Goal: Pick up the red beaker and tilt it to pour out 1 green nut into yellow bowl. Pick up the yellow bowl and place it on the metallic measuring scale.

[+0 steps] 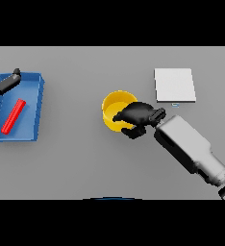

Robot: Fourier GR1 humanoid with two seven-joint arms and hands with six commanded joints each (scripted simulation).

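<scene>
We see the yellow bowl (pixel 115 104) standing upright near the middle of the grey table (pixel 85 158), its round mouth facing up toward us, so it has no long axis to speak of. Our right hand (pixel 138 116) lies over the bowl's right and near rim, fingers curled down round its edge and thumb at the near side, gripping the bowl; we cannot tell whether the bowl rests on the table or is lifted off it, and the hand hides part of its inside. The right arm (pixel 191 149) runs away from the hand toward the lower right corner. The flat pale measuring scale (pixel 175 84) lies to the right of the bowl and farther from us, near it but apart, with bare table between the two. At the far left sits a blue tray (pixel 33 110), and in it lies the red beaker (pixel 13 116) on its side, its long axis slanting from near left to far right. Our left hand (pixel 4 82) shows at the tray's far left corner, its fingers stretched out straight and holding nothing.
</scene>
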